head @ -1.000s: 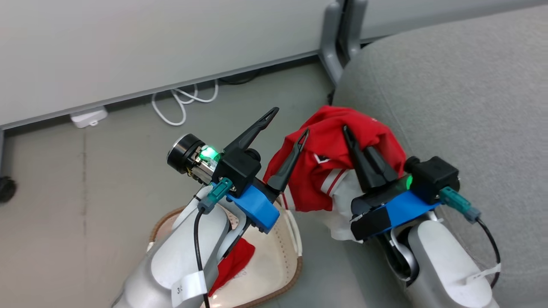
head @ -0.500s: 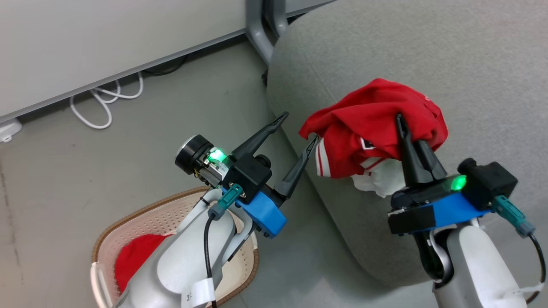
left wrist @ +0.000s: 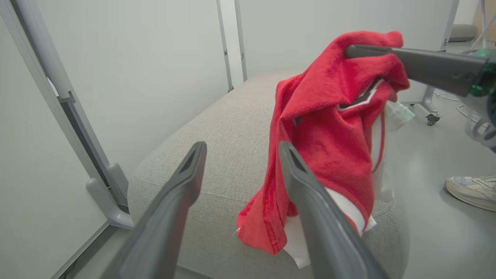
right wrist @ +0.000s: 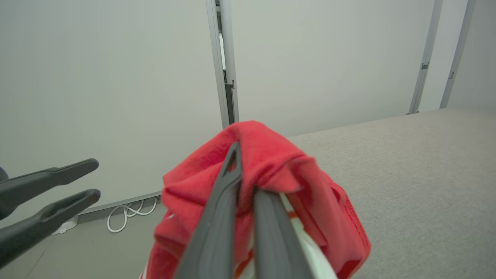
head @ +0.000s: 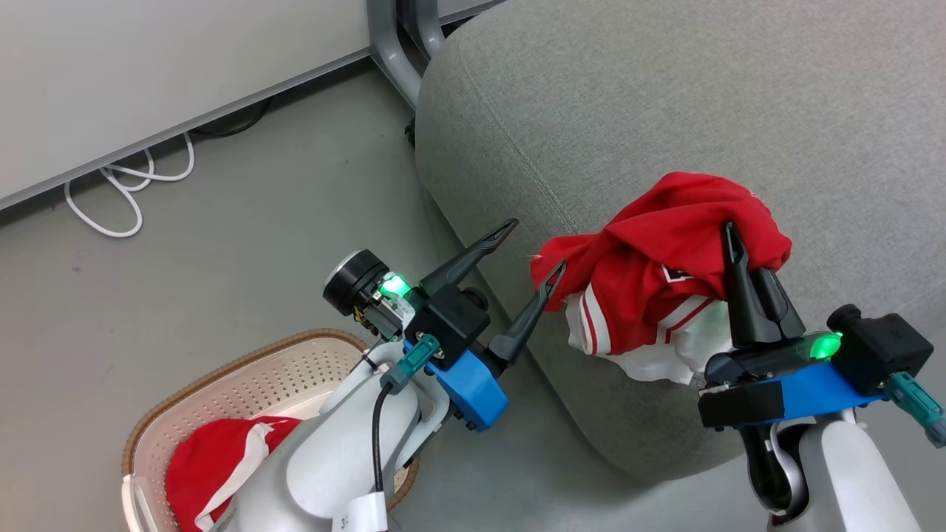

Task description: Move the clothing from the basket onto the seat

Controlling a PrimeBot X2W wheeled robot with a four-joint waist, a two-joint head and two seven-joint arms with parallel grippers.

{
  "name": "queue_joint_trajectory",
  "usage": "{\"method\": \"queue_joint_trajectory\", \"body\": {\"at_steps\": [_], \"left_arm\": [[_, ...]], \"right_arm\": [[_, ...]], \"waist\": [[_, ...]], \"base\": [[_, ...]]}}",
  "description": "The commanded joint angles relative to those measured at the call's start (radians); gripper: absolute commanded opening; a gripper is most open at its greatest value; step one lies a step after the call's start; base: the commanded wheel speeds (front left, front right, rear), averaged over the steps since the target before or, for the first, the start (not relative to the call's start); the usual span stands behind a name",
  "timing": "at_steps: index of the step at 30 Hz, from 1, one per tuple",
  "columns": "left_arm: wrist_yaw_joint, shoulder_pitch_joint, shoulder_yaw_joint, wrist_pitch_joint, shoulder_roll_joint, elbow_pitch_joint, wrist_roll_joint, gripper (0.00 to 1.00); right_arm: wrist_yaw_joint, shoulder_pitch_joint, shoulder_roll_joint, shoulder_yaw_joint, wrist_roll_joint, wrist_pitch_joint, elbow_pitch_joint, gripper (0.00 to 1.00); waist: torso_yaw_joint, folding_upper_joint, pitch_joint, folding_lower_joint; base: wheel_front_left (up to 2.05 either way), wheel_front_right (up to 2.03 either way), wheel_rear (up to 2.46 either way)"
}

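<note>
The grey seat (head: 665,111) spreads across the upper right, and the basket (head: 222,367) sits on the floor (head: 222,244) off its rounded corner with one red garment (head: 199,465) inside. The right gripper (head: 739,251) pinches the bunched top of the other garment (head: 665,251) so it hangs over the seat's near edge, likely for release there. The left gripper (head: 533,245) hovers beside it, jaws wide and empty.
</note>
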Motion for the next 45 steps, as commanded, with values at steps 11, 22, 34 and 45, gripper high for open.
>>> {"method": "queue_joint_trajectory", "body": {"at_steps": [11,22,34,45], "left_arm": [[-0.001,-0.043,0.020,-0.003,0.026,-0.025,0.010,1.00],[-0.001,-0.192,-0.006,0.013,0.057,-0.059,0.065,1.00],[0.006,-0.299,-0.017,0.059,0.098,-0.124,0.106,1.00],[0.017,-0.302,-0.032,0.054,0.092,-0.138,0.098,1.00]], "right_arm": [[0.000,-0.153,0.002,-0.042,-0.016,-0.004,-0.083,0.00],[0.000,-0.564,-0.109,-0.246,-0.045,-0.004,-0.116,0.00],[0.000,-0.859,-0.340,-0.456,-0.024,-0.002,0.105,0.00],[0.000,-0.770,-0.258,-0.464,-0.025,-0.002,0.390,0.00]], "waist": [[0.023,-0.0001,0.070,0.0000],[0.092,-0.0001,0.329,0.0000],[0.136,-0.0001,0.559,0.0000],[0.162,-0.0001,0.577,0.0000]], "base": [[0.00,0.00,0.00],[0.00,0.00,0.00],[0.00,0.00,0.00],[0.00,0.00,0.00]]}}
